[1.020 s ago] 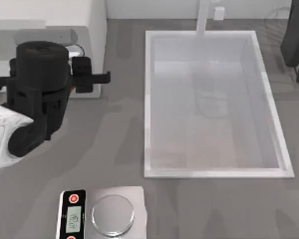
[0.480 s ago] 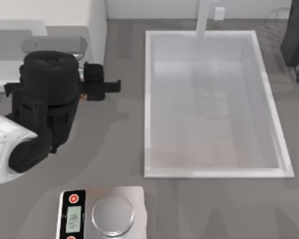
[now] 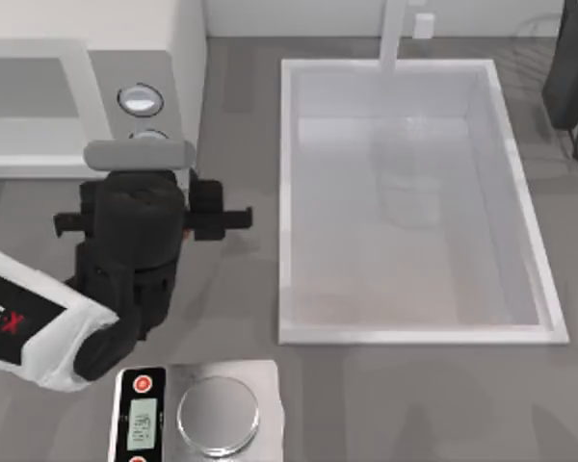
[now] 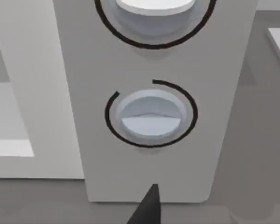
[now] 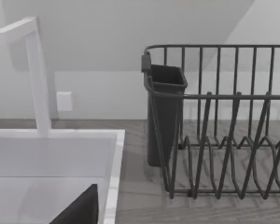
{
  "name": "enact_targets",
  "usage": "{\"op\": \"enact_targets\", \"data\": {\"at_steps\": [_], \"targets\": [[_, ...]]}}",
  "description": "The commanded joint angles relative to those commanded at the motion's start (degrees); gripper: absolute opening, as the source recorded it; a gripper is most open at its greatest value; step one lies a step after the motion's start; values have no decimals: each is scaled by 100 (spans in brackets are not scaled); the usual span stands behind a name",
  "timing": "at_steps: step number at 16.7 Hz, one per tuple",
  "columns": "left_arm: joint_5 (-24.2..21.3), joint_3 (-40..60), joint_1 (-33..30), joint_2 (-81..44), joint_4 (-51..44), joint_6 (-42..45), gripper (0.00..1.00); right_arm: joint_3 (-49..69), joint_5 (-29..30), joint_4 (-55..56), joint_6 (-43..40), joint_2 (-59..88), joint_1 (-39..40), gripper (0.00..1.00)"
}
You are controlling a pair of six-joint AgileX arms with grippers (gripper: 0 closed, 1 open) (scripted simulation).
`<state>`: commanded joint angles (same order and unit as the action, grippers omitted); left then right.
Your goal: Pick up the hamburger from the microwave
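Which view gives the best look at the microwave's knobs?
The left wrist view: the lower knob sits centred and close, and part of the upper one shows above it. The top view shows both small on the microwave, the lower one partly behind the left arm.

A grey countertop (image 3: 231, 279) spans the scene, with a large white rectangular sink basin (image 3: 409, 202) sunk into its middle and right part. A white faucet (image 3: 393, 34) rises at the sink's far edge before a pale wall (image 5: 107, 56). A dark wire dish rack (image 5: 219, 121) with a dark cutlery holder (image 5: 164, 112) stands at far right, and a small scale (image 3: 197, 416) sits near left.
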<state>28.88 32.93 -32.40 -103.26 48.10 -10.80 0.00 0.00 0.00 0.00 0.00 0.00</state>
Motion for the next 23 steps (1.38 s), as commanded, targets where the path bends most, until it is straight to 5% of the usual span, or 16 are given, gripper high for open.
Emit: {"op": "enact_targets", "data": {"at_steps": [5, 11, 23], "targets": [[-51, -417, -5, -1062, 1490, 9, 0, 0, 0, 0, 0, 0, 0, 100], [-65, -489, 0, -1212, 1668, 12, 0, 0, 0, 0, 0, 0, 0, 100], [-65, -489, 0, -1212, 1668, 12, 90, 0, 0, 0, 0, 0, 0, 100]]}}
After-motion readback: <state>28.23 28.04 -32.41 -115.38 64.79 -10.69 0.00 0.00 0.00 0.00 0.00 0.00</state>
